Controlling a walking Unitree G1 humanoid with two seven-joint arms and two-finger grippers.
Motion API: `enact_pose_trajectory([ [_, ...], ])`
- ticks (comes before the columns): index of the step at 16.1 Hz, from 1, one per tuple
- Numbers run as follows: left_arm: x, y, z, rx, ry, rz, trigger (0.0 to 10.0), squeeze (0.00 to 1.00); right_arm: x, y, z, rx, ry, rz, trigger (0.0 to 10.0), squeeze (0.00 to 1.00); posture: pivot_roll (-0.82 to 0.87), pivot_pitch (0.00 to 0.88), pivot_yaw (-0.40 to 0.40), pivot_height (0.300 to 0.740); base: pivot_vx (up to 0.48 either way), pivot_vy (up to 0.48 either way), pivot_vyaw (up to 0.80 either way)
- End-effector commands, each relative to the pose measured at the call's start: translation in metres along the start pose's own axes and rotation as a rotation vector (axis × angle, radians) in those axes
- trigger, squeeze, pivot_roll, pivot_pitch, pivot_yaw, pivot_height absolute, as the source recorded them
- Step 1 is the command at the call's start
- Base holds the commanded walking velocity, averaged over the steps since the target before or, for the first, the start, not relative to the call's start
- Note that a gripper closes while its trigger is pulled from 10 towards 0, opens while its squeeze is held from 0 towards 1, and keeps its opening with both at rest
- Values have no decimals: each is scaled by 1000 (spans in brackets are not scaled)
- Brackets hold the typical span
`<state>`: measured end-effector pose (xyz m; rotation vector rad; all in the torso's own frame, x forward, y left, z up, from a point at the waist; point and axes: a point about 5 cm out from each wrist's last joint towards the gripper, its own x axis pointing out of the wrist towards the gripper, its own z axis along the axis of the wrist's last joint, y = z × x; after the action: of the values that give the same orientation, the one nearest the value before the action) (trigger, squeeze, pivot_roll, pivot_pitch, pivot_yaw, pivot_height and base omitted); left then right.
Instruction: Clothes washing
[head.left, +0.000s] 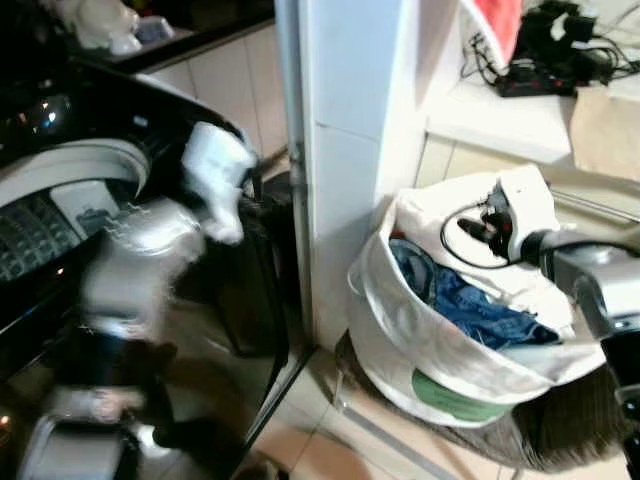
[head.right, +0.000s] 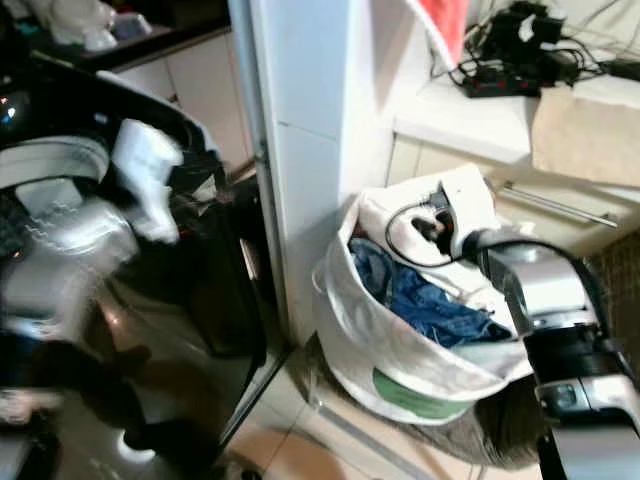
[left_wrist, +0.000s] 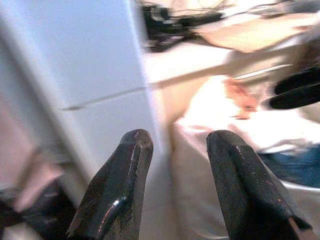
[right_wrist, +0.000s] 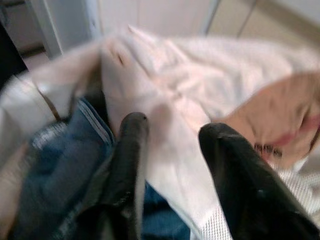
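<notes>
Right gripper (right_wrist: 172, 150) in the laundry bag (head.left: 420, 350), fingers spread over white cloth (right_wrist: 185, 95) beside jeans (head.left: 470, 305). Left gripper (left_wrist: 180, 165) blurred by the washing machine (head.left: 60, 210), fingers parted, empty.

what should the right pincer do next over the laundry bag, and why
Probably ease the right pincer down and close on the white garment. Its fingers stand open right above that cloth, at the top of the laundry bag, with the blue jeans beside it. The left pincer is open, blurred, near the washing machine.
</notes>
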<state>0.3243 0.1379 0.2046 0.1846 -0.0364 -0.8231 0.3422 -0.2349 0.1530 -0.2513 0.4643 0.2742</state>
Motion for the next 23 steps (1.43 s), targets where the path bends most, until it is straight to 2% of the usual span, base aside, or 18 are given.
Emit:
enact_pose_trajectory([
  [1, -1, -10, -4, -21, 17, 0, 10000, 0, 6, -4, 3, -19, -21, -15, 10000, 1000, -62, 0, 71, 740, 0, 0, 0],
  [3, 2, -24, -7, -47, -7, 5, 10000, 0, 15, -16, -5, -24, -9, -88, 10000, 1000, -54, 0, 77, 740, 0, 0, 0],
  [5, 3, -32, -2, -2, -27, 14, 10000, 0, 21, -26, -10, -17, -5, -144, 10000, 1000, -33, 31, 77, 740, 0, 0, 0],
  [8, 0, -28, 5, 43, -31, 46, 10000, 0, 21, -36, -18, 10, 14, -204, 10000, 1000, -3, 76, 77, 740, 0, 0, 0],
  [9, -5, -27, 7, 50, -24, 51, 10000, 0, 22, -38, -24, 18, 26, -203, 10000, 1000, 24, 113, 76, 740, 0, 0, 0],
  [12, -15, -38, 9, 37, -3, -15, 10000, 0, 22, -40, -35, -19, 71, -216, 10000, 1000, 60, 154, 73, 740, 0, 0, 0],
  [13, -18, -47, 10, 17, -3, -77, 10000, 0, 22, -39, -40, -36, 92, -214, 10000, 1000, 65, 161, 70, 740, 0, 0, 0],
  [14, -20, -58, 10, 0, -8, -137, 10000, 0, 22, -38, -48, -62, 131, -206, 10000, 0, 70, 164, 68, 740, 0, 0, 0],
  [16, -23, -67, 8, -10, -3, -174, 10000, 0, 22, -33, -63, -115, 196, -182, 10000, 0, 75, 161, 62, 740, 0, 0, 0],
  [18, -25, -67, 8, -16, 8, -162, 10000, 0, 22, -30, -69, -112, 210, -152, 10000, 0, 79, 154, 57, 740, 0, 0, 0],
  [19, -26, -68, 9, -23, 13, -172, 10000, 0, 22, -29, -70, -104, 211, -137, 588, 0, 81, 147, 53, 740, 0, 0, 0],
  [20, -28, -70, 10, -29, 20, -192, 10000, 0, 23, -28, -71, -108, 215, -129, 0, 0, 82, 142, 52, 740, 0, 0, 0],
  [23, -30, -79, 10, -42, 26, -251, 10000, 0, 22, -29, -70, -125, 219, -135, 0, 0, 82, 138, 52, 740, 0, 0, 0],
])
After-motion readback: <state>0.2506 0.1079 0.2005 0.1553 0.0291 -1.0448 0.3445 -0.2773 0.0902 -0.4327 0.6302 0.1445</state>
